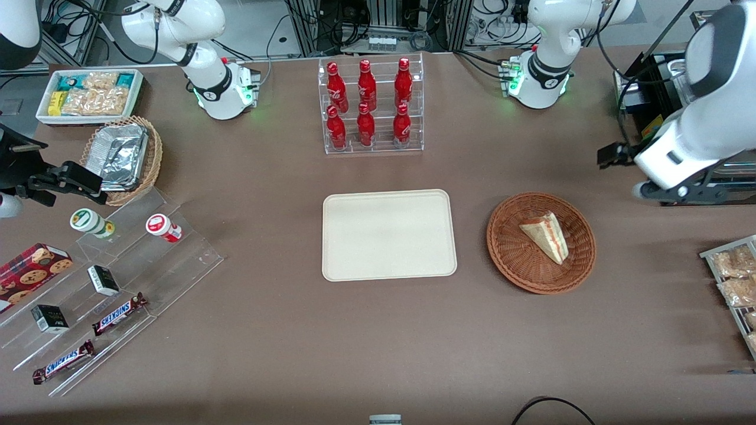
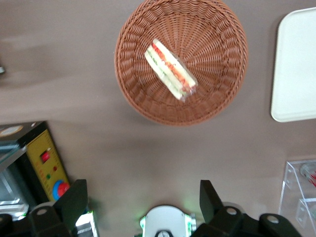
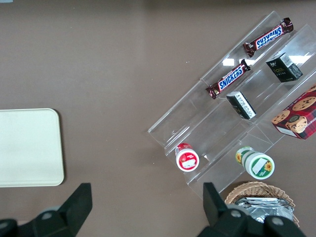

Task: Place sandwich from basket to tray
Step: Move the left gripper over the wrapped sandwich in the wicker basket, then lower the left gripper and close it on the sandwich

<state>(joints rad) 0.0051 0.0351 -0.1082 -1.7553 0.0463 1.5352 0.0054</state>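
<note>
The sandwich [image 1: 546, 236] is a pale bread wedge with red-orange and green filling, lying in the round reddish-brown wicker basket [image 1: 508, 248]. Both show in the left wrist view, the sandwich [image 2: 170, 70] in clear wrap inside the basket [image 2: 217, 94]. The cream-beige tray [image 1: 390, 234] lies flat beside the basket, toward the parked arm's end; its corner shows in the left wrist view [image 2: 294, 69]. My left gripper [image 1: 627, 172] hangs high above the table, off the basket's rim toward the working arm's end. It is open and empty, its fingers [image 2: 74, 202] wide apart.
A clear rack of red bottles [image 1: 369, 106] stands farther from the front camera than the tray. A rack of packets [image 1: 735, 277] sits at the table's edge at the working arm's end. A black and yellow box [image 2: 42, 163] with buttons lies under the gripper.
</note>
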